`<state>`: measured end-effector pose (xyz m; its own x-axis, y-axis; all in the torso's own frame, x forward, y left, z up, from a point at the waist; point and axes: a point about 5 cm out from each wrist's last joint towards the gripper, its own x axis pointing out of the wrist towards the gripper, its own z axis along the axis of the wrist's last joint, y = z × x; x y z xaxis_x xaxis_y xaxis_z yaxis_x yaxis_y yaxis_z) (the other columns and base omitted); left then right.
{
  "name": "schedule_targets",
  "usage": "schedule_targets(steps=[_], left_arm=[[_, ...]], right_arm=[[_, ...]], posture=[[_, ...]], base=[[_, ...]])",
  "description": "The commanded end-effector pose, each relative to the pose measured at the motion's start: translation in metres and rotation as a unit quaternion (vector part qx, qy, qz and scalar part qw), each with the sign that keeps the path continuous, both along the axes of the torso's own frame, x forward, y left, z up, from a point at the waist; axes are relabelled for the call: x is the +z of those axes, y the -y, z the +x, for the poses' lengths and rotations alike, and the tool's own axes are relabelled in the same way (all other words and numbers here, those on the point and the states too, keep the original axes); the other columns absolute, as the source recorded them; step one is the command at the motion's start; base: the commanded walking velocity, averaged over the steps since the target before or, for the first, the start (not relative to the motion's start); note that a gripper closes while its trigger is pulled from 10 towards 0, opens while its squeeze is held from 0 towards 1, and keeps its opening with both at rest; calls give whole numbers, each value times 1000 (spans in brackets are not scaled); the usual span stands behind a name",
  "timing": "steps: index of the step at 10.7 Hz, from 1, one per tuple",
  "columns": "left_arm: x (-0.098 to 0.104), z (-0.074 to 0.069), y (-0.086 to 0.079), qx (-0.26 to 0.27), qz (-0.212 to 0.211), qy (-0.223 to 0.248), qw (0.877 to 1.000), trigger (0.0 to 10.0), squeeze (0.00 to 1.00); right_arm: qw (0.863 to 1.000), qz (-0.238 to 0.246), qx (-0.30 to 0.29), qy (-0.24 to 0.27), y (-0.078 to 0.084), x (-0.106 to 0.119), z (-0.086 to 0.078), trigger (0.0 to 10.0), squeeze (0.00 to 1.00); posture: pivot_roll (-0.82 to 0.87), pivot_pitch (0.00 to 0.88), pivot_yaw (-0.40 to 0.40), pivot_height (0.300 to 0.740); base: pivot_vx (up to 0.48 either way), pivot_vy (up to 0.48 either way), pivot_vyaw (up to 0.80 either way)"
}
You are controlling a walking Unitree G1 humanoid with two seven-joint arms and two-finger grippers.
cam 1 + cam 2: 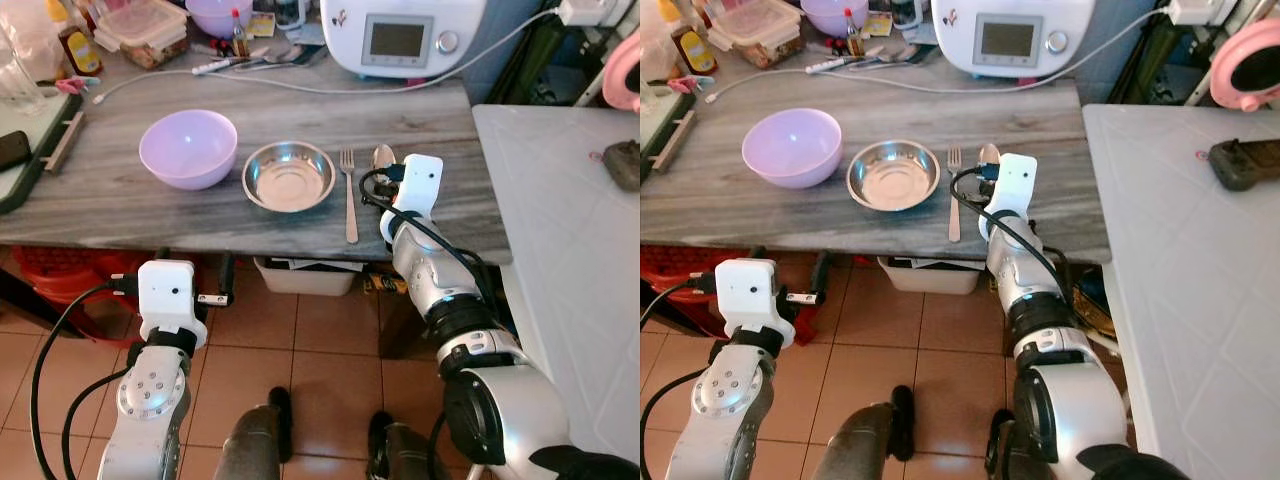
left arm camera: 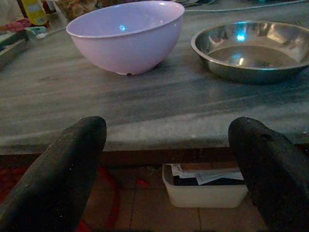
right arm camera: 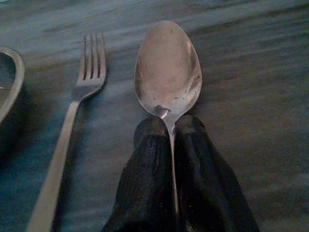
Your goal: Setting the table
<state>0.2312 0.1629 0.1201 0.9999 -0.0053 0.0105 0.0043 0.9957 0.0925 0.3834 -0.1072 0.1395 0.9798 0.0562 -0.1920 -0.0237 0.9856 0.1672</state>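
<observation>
Right gripper [image 3: 171, 128] is over the grey wood-grain counter [image 1: 120, 215], fingers [image 3: 147, 164] pinched tight on the spoon [image 3: 168, 70] handle just behind the bowl. Spoon bowl faces up, lying on or just above the counter surface; can't tell which. In the head views the right wrist housing covers most of the spoon, bowl tip [image 1: 384, 155] visible past it.

Fork [image 1: 349, 195] lies flat on the counter just left of the spoon, roughly parallel, tines pointing away from the robot. Not touching the spoon.

Steel dish [image 1: 289, 176] sits just left of the fork, upright, empty. Purple bowl [image 1: 188, 148] is left of the dish, close but apart, also upright and empty. All four are in a row near the counter's front edge.

Left gripper [image 2: 164, 159] is below and in front of the counter edge, fingers spread wide, holding nothing. Its wrist view looks across the counter at the purple bowl and the steel dish, with a white bin [image 2: 203, 186] on the floor under the counter.

Back of the counter: white appliance [image 1: 400, 35] with a display and a knob, white cable [image 1: 300, 88] running across, a lidded food container [image 1: 145, 28], a sauce bottle [image 1: 78, 48], a second purple bowl [image 1: 218, 12], loose utensils [image 1: 255, 58]. Dark phone [image 1: 12, 148] at the far left.

White surface [image 1: 560, 260] to the right carries a dark object [image 1: 623, 163] near its far edge. Tiled floor [image 1: 320, 350] below.
</observation>
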Motion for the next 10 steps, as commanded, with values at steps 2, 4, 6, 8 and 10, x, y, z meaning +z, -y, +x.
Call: schedule_targets(steps=[2,4,6,8,10], left_arm=[[3,-1,-2,-1,4,3,1000,10000,0],[3,-1,-2,-1,4,3,1000,10000,0],[3,-1,-2,-1,4,3,1000,10000,0],[4,-1,-2,-1,-1,5,1000,10000,0],[5,-2,-1,-3,-5,7,1000,10000,0]], right_arm=[[999,-19,-15,-39,10,-22,-6,10000,0],[999,-31,-13,-21,13,-19,-4,10000,1000],[999,-34,-14,-21,17,-20,-3,10000,1000],[999,-37,-15,-19,18,-20,-2,10000,227],[999,-38,-19,-19,20,-20,-1,10000,0]], posture=[[90,220,58,740],[91,221,57,740],[93,220,57,740],[96,220,57,740],[103,218,60,740]], base=[[0,0,0],[0,0,0],[0,0,0],[0,0,0],[0,0,0]])
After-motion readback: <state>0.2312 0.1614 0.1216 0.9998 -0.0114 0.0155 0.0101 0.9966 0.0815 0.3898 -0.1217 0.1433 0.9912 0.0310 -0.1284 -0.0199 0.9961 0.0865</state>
